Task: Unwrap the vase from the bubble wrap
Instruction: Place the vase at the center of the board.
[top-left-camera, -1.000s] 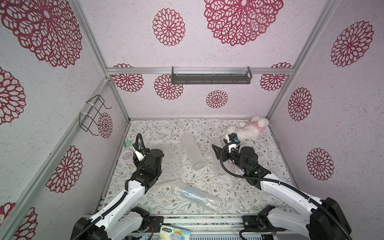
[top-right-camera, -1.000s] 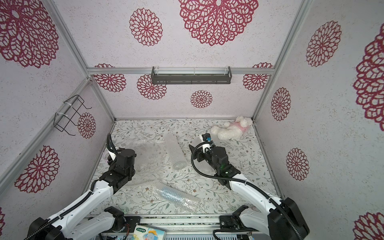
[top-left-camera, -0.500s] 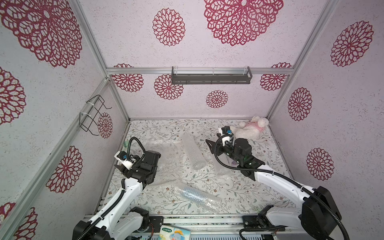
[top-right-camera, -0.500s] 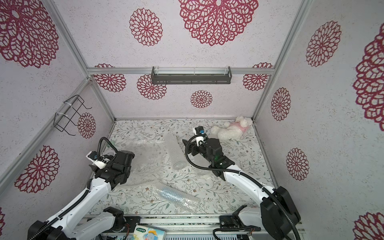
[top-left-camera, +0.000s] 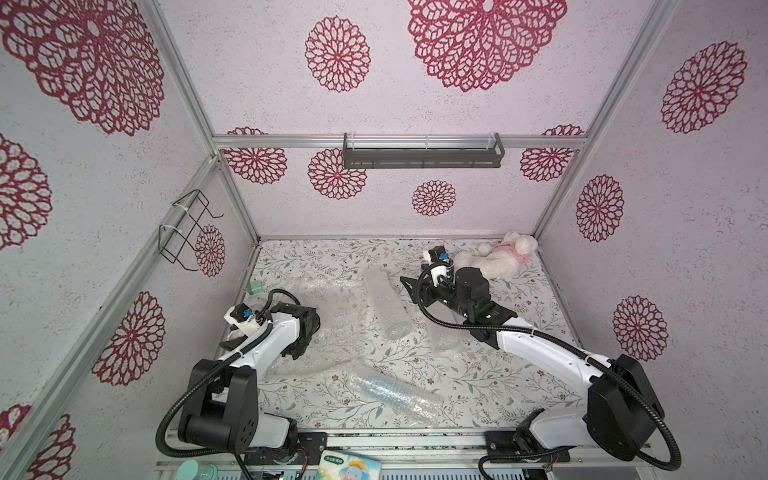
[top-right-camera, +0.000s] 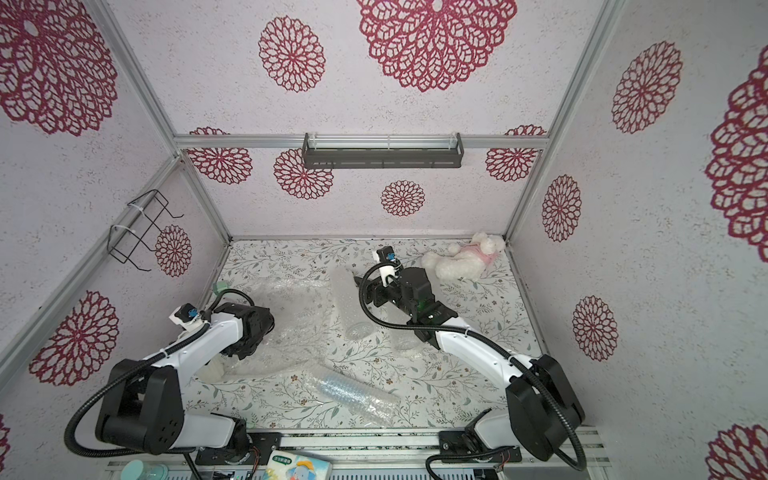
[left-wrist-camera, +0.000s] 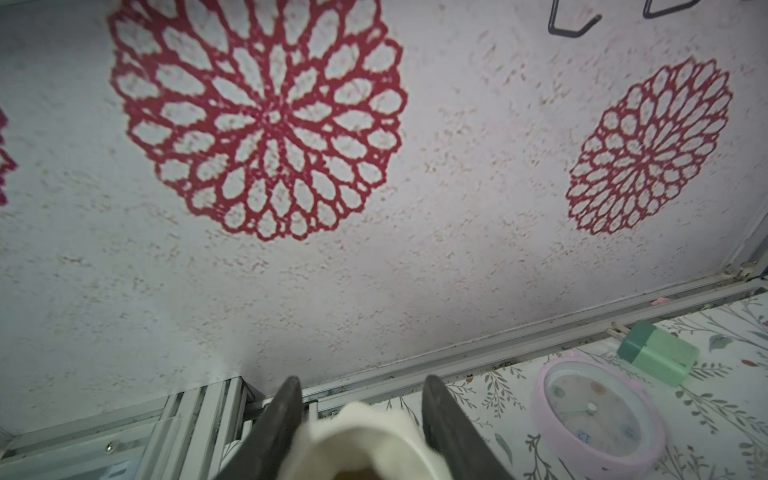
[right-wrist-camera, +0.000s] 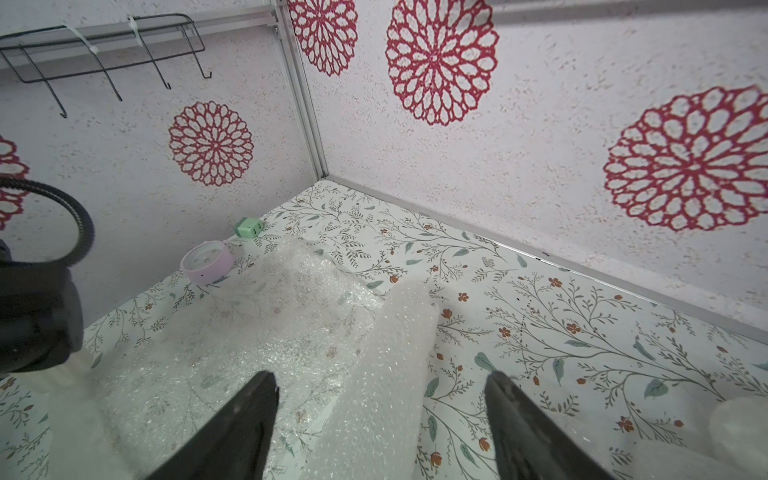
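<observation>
A cream vase (left-wrist-camera: 361, 440) sits between the dark fingers of my left gripper (left-wrist-camera: 361, 380), which is shut on it and points at the left wall. In a top view that gripper (top-left-camera: 231, 341) is low by the left wall. Loose flat bubble wrap (top-left-camera: 332, 309) is spread beside the left arm. A rolled bubble wrap tube (top-left-camera: 384, 303) lies mid-floor. My right gripper (right-wrist-camera: 381, 376) is open, its fingers standing apart above that tube (right-wrist-camera: 399, 353); in both top views it (top-left-camera: 409, 286) (top-right-camera: 362, 284) hovers at the tube's right side.
Another bubble-wrapped bundle (top-left-camera: 390, 392) lies near the front edge, and a clear wrapped piece (top-left-camera: 444, 338) sits under the right arm. A pink clock (left-wrist-camera: 598, 411) and green charger (left-wrist-camera: 656, 353) are by the left wall. A plush toy (top-left-camera: 503, 259) lies back right.
My left gripper has swung from pointing toward the back to pointing at the left wall, still holding the vase. The right gripper has moved back and left, next to the rolled tube.
</observation>
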